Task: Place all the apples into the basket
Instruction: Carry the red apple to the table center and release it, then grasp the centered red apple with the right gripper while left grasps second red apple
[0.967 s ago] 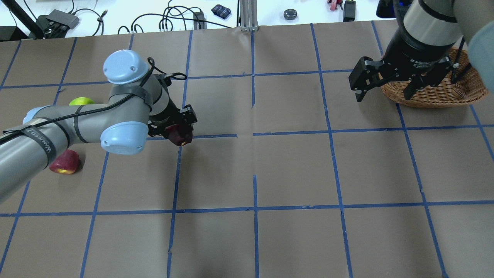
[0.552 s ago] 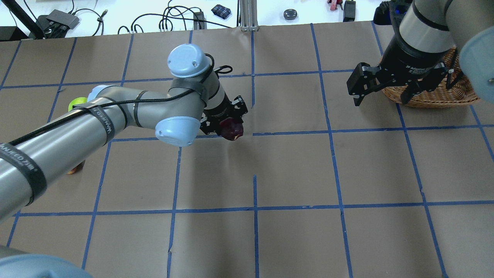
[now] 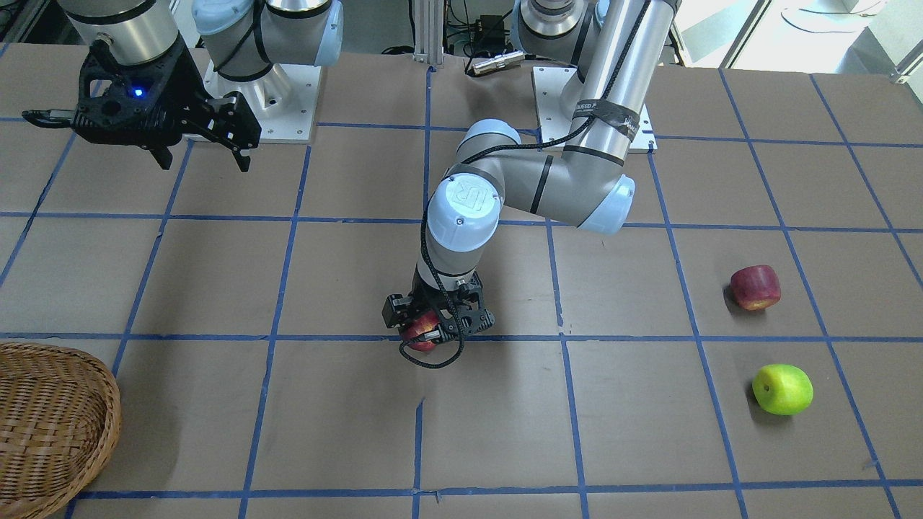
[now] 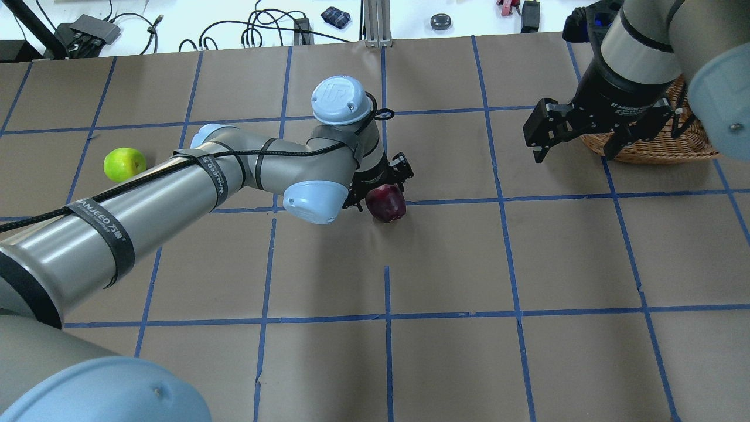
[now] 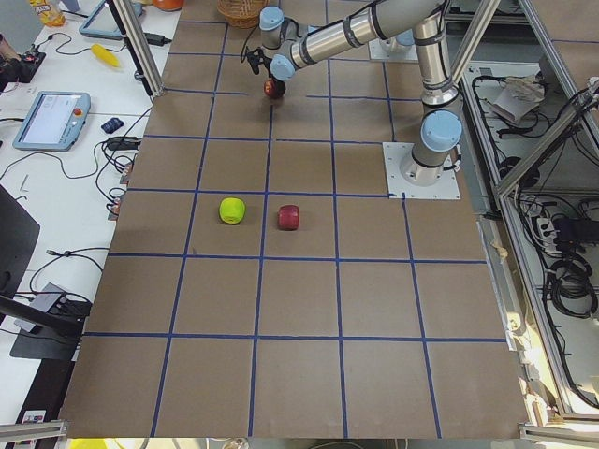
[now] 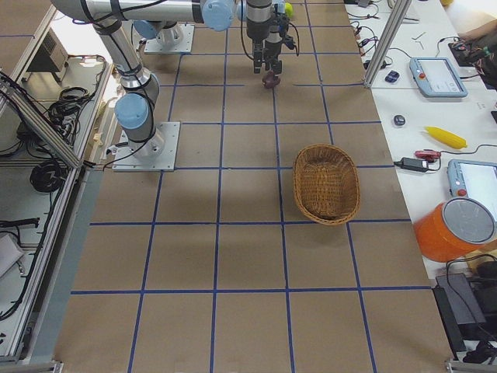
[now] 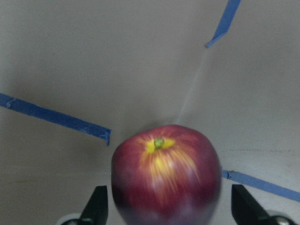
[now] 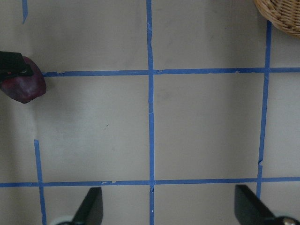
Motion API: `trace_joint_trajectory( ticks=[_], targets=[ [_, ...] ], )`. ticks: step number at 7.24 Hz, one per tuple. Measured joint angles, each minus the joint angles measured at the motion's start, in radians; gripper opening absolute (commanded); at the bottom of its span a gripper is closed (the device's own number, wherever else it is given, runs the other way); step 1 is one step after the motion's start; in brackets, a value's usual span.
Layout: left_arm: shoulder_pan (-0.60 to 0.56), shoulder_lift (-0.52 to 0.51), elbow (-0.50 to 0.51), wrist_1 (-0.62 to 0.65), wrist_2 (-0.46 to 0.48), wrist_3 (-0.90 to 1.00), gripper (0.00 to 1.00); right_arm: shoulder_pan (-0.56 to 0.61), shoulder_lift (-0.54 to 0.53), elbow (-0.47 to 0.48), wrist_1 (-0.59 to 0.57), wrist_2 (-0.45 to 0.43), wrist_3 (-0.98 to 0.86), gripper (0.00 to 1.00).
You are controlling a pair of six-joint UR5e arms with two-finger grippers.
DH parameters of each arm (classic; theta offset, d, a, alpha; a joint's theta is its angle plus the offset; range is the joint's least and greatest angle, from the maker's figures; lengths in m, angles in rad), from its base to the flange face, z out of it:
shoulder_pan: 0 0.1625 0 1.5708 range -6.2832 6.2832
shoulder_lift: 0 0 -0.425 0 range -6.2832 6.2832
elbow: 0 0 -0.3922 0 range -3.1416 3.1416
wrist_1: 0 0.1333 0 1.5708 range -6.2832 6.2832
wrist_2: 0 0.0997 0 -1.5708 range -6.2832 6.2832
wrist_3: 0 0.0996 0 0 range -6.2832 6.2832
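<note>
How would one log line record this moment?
left pincer: around red apple, grip unclear; right pincer: open; basket: empty; green apple, other red apple: on table

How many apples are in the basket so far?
None yet: the basket is empty. One red apple sits between the fingers of the left claw in the middle of the table, though I can't tell if it's squeezed. The other red apple and the green apple lie on the table, waiting. The right claw hangs open near the basket.
</note>
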Motion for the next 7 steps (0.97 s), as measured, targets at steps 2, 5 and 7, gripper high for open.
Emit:
trace_joint_trajectory(
  ticks=[2,5,7],
  targets=[
    [0.038,0.041,0.012,-0.037,0.027,0.036,1.00,0.001,0.007,0.000,-0.016,-0.022,-0.012,1.00],
    [0.247,0.175,0.012,-0.272,0.062,0.353,1.00,0.038,0.129,-0.015,-0.123,0.008,-0.001,1.00],
    [0.383,0.242,0.001,-0.421,0.101,0.649,1.00,0.140,0.224,-0.017,-0.270,0.022,0.006,1.00]
  ],
)
